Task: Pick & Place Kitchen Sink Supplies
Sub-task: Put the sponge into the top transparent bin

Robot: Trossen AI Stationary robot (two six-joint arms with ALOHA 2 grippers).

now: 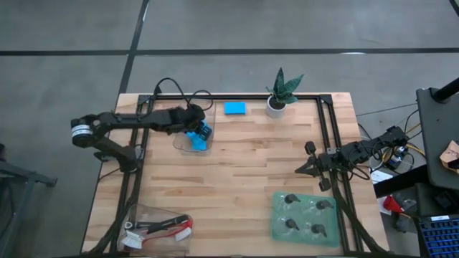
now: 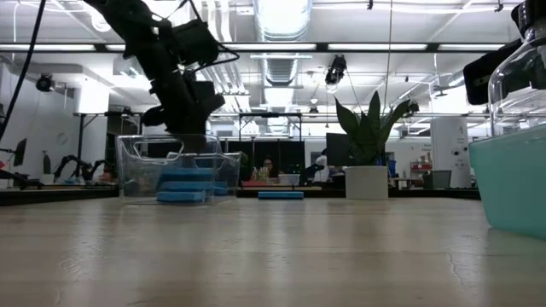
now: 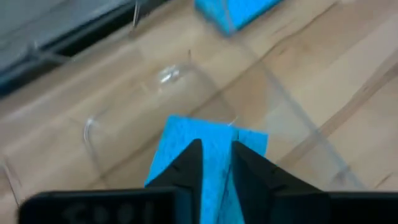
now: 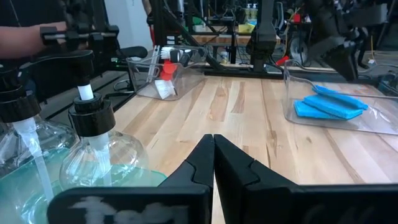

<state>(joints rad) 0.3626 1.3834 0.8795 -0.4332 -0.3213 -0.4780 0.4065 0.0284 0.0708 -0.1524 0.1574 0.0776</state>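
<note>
Left claw [image 1: 203, 133] hangs over the clear tray [image 1: 182, 142] at the bench's [image 1: 244, 179] back left, fingers slightly open and empty above a blue sponge [image 3: 186, 149]; another sponge [image 2: 181, 195] lies flat in the tray, and a third [image 1: 234, 108] sits loose on the bench near the plant [image 1: 281, 92]. Sponges look light, soft and squashy, not fragile; best pinched across the short edges. Right claw [image 4: 213, 144] waits at the bench's right edge, fingers closed, empty.

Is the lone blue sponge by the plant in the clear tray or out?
Out: the lone sponge lies flat on bare wood, apart from the clear tray.
</note>
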